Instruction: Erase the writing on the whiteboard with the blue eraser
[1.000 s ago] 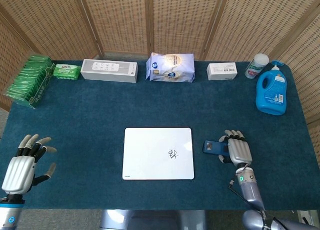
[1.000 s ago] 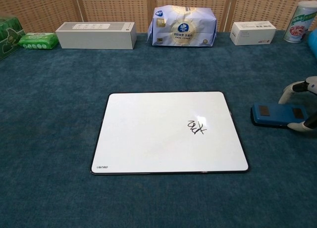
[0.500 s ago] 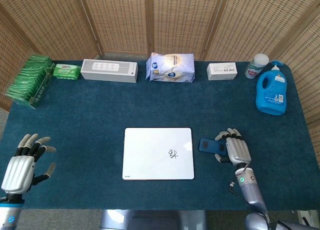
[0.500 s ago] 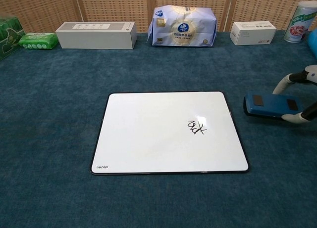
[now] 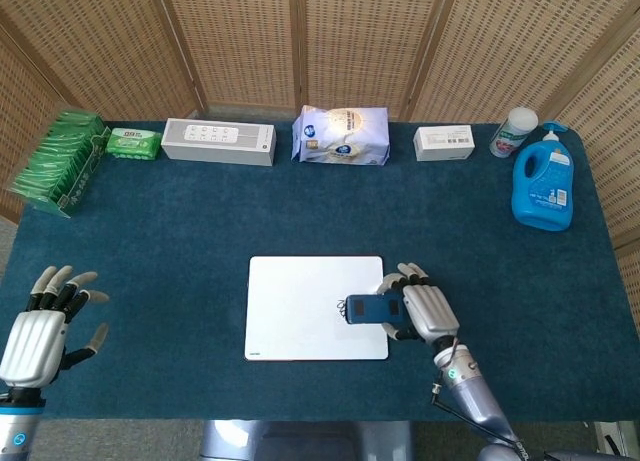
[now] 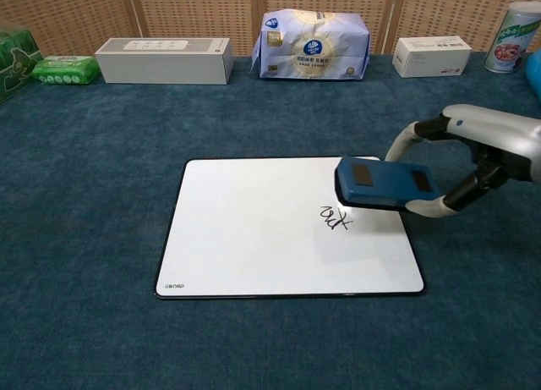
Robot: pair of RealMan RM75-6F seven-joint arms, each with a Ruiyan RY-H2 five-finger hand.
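Blue eraser (image 6: 386, 184) is held lengthwise by the right hand (image 5: 422, 310), gripped between the fingers (image 6: 407, 137) above and the thumb below, and is seen over the right part of the whiteboard (image 6: 254, 229), just above and to the right of the black writing (image 6: 333, 218); whether it touches the board surface cannot be told. Two dark patches are visible on the eraser's upper face. The whiteboard is laid flat near the middle of the table (image 5: 200, 211), which is covered with a dark teal cloth. The left hand (image 5: 40, 326) is seen at the near left corner, well apart from the board, with its fingers spread and nothing held. Along the far edge are lined up a green packet stack (image 5: 58, 161), a small green pack (image 5: 132, 142), a long white box (image 5: 218, 140), a white and blue tissue pack (image 5: 341, 135), a small white carton (image 5: 445, 141), a white canister (image 5: 513, 132) and a blue bottle (image 5: 543, 184). Woven screens (image 5: 350, 41) are stood behind the table.
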